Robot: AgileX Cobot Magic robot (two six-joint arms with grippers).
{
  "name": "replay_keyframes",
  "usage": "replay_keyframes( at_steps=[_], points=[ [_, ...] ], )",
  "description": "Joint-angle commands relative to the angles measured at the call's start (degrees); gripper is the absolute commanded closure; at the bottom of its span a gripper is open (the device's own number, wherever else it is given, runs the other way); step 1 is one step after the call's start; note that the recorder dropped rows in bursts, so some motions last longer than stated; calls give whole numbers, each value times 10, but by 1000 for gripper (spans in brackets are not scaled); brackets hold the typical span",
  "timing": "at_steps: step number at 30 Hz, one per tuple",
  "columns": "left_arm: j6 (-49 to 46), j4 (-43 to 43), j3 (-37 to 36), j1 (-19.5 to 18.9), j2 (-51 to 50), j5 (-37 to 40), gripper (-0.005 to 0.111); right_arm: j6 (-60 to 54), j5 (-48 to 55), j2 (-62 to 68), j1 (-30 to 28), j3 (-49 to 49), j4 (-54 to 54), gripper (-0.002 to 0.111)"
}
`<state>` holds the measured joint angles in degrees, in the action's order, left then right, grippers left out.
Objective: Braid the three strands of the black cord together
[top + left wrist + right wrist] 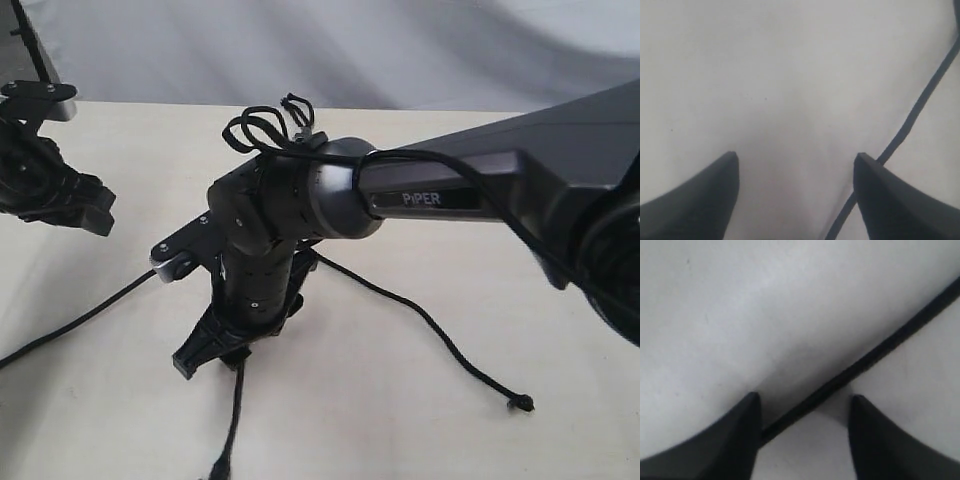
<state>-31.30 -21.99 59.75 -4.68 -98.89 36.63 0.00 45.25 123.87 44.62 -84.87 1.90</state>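
Observation:
Three thin black strands spread over the white table from under my right arm. One strand (70, 322) runs off to the left. Another (430, 328) runs right and ends in a knot (520, 403). The third (236, 405) leads toward the front edge. The cord's joined end is hidden behind the right arm. My right gripper (215, 360) points down at the table, reaching across the middle. It is open, and a strand (880, 350) lies slantwise between its fingertips (805, 400). My left gripper (90, 210) hovers at the far left, open and empty (796, 156), with a strand (920, 105) passing beside one finger.
The right arm (450, 185) stretches in from the right and covers the table's middle. Thicker smooth arm cables (265, 125) loop above its wrist. A pale cloth backdrop (350, 50) rises behind the table's far edge.

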Motion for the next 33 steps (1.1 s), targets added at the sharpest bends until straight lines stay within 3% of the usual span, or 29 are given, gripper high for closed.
replay_keyframes(
  at_steps=[1, 2, 3, 9, 17, 23, 29, 33],
  points=[
    [-6, -13, -4, -1, 6, 16, 45, -31, 37, 2, 1, -4, 0, 92],
    [-5, -13, -4, -1, 6, 18, 45, -30, 38, 2, 1, -4, -1, 103],
    [-5, -13, -4, -1, 6, 22, 45, -33, 39, 2, 1, -4, -4, 108],
    [-15, -25, -4, -1, 6, 29, 45, -44, 128, 2, 1, -68, -71, 108],
    [-18, -33, -4, -1, 6, 29, 45, -66, 162, 10, -42, -122, -271, 108],
    [-53, -70, -15, -1, 6, 27, 45, -70, 123, 43, -112, -122, -257, 108],
    [-59, -73, -15, -1, 6, 25, 45, -69, 127, 71, -134, -115, -248, 108],
    [-59, -73, -15, -1, 6, 23, 45, -132, 187, 74, -132, -102, -138, 108]
  ],
)
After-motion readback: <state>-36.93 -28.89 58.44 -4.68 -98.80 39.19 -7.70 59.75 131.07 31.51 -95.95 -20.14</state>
